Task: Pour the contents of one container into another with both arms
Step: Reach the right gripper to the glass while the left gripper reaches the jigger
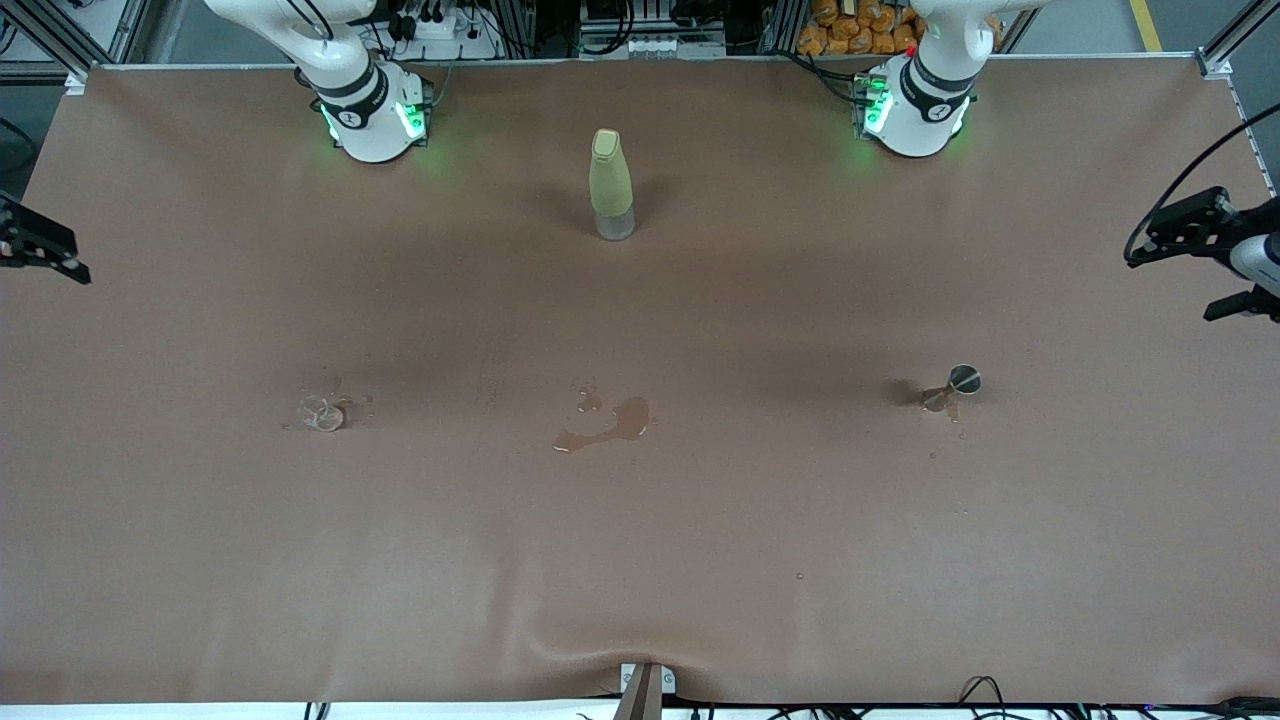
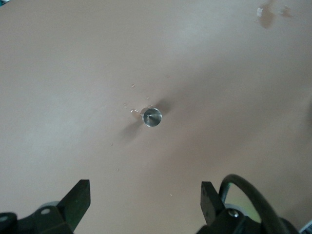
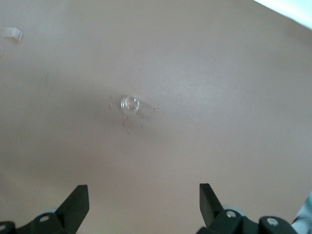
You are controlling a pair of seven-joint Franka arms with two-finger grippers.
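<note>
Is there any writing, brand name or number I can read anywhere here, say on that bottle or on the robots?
None can be read.
Yellow-green bottle: no label or print shows.
Small round mark on each arm's base: too small to read.
Metal jigger and clear glass cup: no markings visible.
Brown table cover: only a spilled puddle, no text.

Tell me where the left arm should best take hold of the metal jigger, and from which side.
The metal jigger stands upright, an hourglass shape pinched at the middle. The narrow waist looks the best grip, approached level from the side, fingers straddling it, so the open cup stays up. The left claw is open, high above the jigger. Droplets around it suggest it may be slippery.
</note>
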